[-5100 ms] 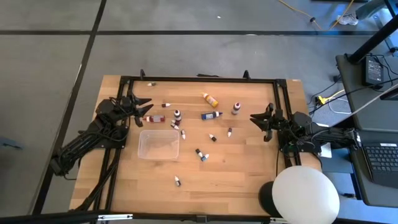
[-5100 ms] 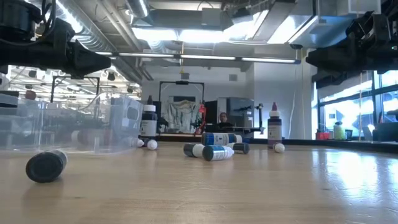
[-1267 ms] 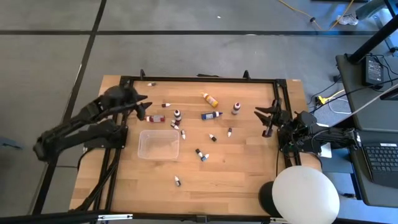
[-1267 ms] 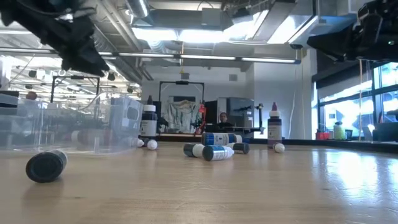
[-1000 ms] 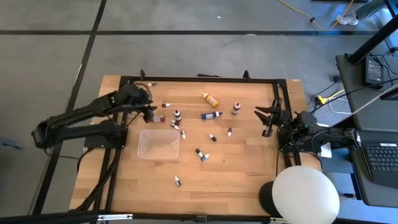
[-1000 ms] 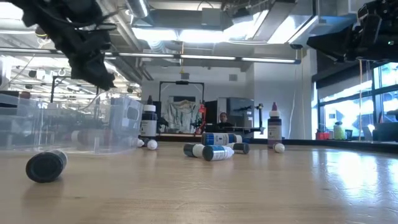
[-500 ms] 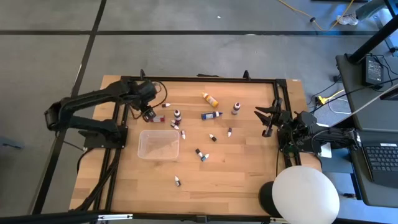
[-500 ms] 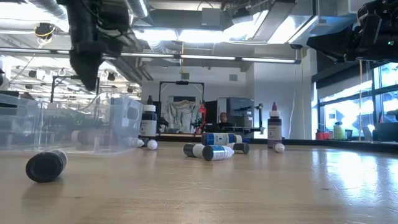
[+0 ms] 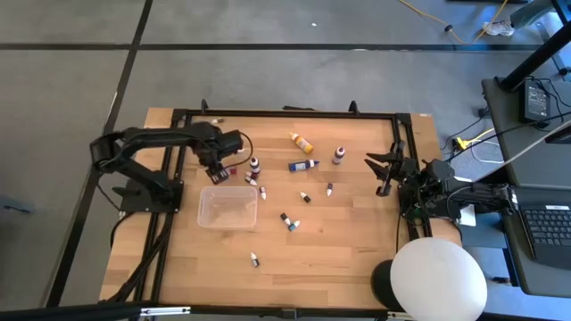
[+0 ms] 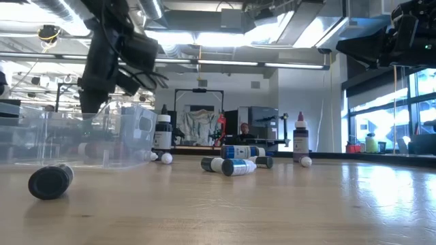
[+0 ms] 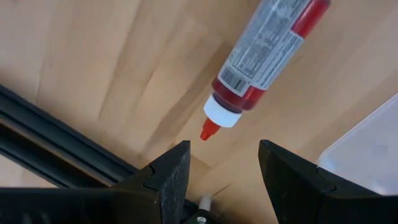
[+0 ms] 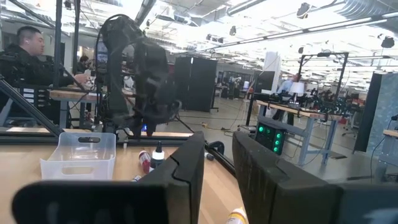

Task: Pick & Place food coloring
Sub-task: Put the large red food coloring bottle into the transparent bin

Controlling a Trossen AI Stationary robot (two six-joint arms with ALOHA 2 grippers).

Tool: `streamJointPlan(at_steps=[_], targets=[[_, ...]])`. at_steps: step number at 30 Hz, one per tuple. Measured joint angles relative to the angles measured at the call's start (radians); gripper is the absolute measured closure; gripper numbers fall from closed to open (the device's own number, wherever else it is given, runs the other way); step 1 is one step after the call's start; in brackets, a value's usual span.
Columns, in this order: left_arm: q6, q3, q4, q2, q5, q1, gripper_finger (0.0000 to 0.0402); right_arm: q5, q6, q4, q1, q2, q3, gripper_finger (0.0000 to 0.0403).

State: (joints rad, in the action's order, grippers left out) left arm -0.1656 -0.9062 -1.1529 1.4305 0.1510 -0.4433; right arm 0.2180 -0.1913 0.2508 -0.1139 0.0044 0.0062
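Observation:
Food coloring bottles lie scattered over the wooden table. A red one lies on its side near the table's left, its red nozzle toward my left gripper's fingers. My left gripper hangs just above it, pointing down, open, with the nozzle in front of the gap and untouched. A dark bottle stands beside it. My right gripper waits at the right edge, well above the table, with a narrow empty gap.
A clear plastic tray sits just on the near side of the red bottle. An orange-yellow bottle, a blue one, a standing one and several tiny ones dot the middle. A black frame rail runs along the left.
My left arm has stayed near the table's left side and sunk well down. Its gripper has tipped from nearly level to pointing down over the red bottle. No bottle has moved.

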Motion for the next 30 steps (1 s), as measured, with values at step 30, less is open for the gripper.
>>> streamJointPlan(at_steps=[30], targets=[[0.245,0.002,0.091,0.141,0.012,0.003,0.0222,0.000,0.003,0.000,0.000,0.000,0.000,0.0314]])
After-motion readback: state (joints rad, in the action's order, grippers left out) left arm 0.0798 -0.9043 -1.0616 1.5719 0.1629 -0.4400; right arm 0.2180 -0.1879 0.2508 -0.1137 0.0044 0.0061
